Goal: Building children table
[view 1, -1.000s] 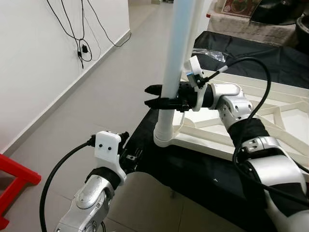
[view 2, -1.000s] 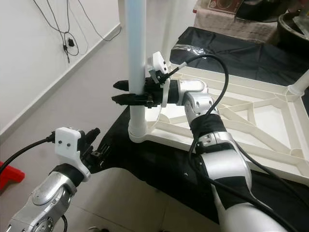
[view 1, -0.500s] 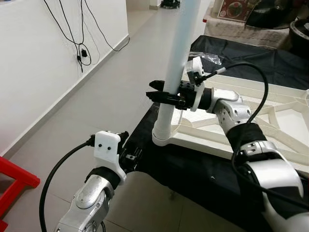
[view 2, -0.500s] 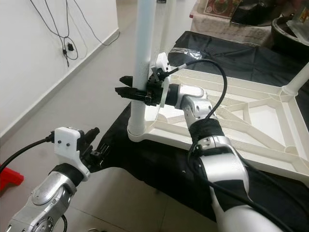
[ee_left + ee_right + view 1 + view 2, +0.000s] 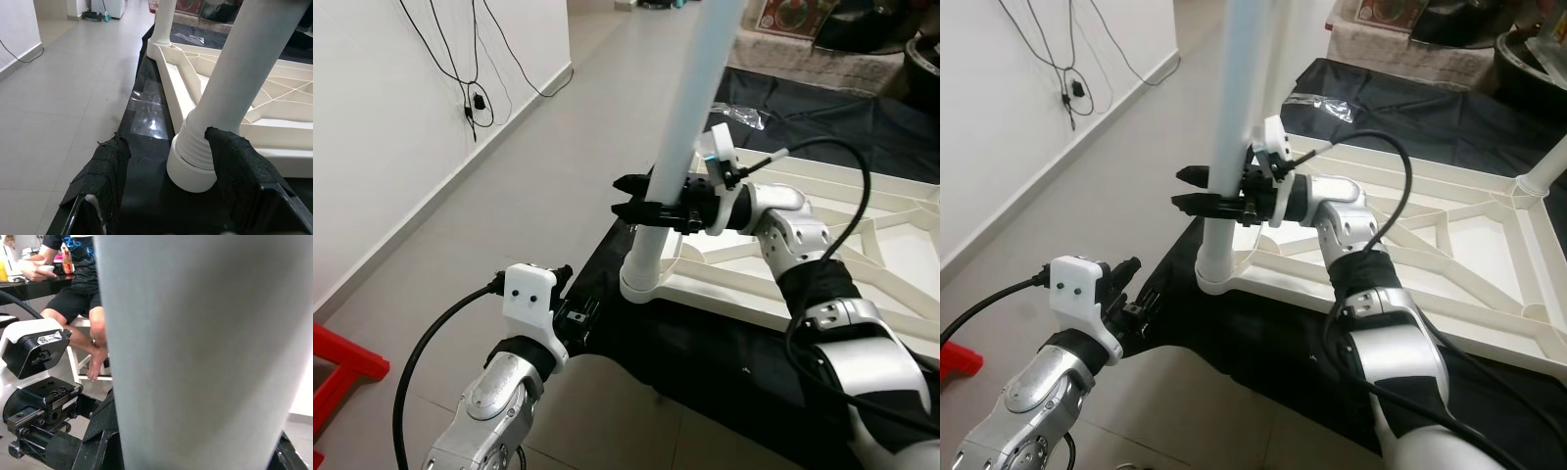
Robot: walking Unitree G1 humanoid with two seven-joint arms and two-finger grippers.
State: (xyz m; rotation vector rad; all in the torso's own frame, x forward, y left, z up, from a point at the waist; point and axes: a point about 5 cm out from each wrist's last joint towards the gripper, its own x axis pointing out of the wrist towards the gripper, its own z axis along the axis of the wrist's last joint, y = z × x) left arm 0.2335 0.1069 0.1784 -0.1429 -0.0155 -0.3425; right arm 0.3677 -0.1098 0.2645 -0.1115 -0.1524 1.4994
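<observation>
Rigid, light, slick table leg [image 5: 690, 147] is clamped low by right gripper [image 5: 636, 199]; left gripper [image 5: 166, 186] held apart.

Leg [image 5: 690, 147] stands in tabletop [image 5: 862, 245] near-left corner, R gripper [image 5: 631, 197] around it, wall left

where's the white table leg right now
The white table leg stands tilted in the corner socket of the upturned tabletop, gripped low by the right tool.
</observation>
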